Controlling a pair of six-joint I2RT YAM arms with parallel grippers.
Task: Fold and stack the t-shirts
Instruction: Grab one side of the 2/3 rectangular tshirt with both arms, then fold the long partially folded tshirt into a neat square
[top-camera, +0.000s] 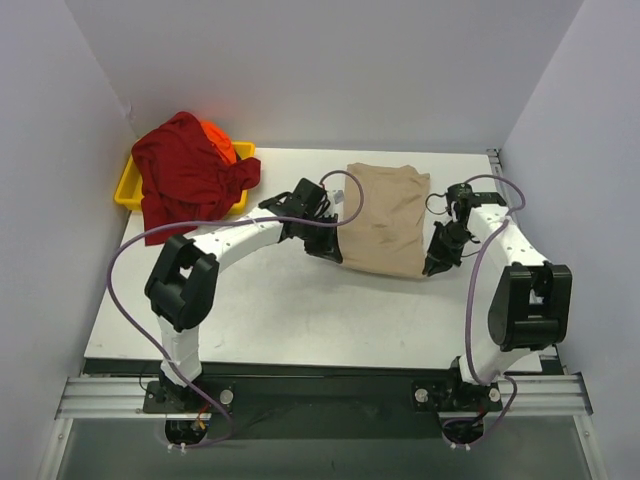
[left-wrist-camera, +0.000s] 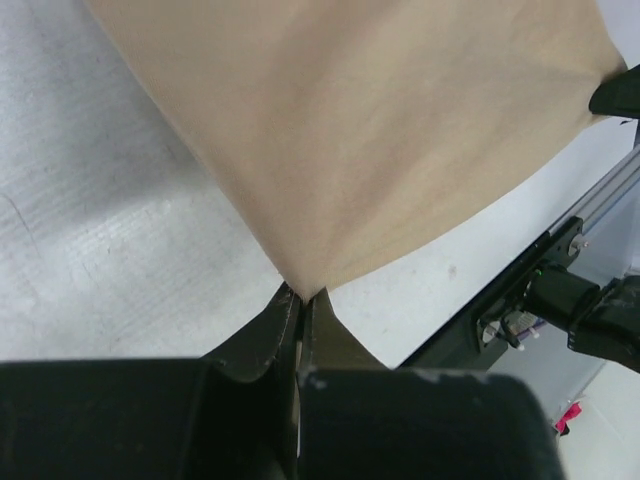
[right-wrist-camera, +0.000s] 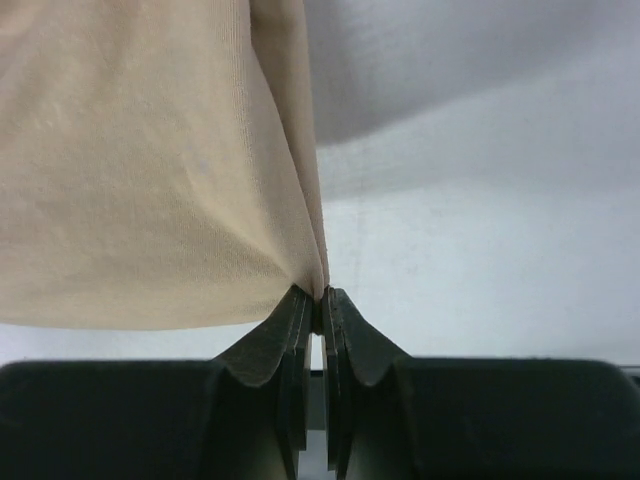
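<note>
Desk is white, pale walls on three sides. Count: three t-shirts, one yellow tray, two arms. So the tan t-shirt lies toward 1 o'clock, and the dark red t-shirt is heaped over the tray at 10 o'clock with the orange t-shirt peeking out behind. Only the wrist cams show this up close: left claw and right claw are each pinched tight on a tan corner.

The left fingers are pinched together on a corner of the tan t-shirt. The cloth fans out beyond the fingers, above the white table.
</note>
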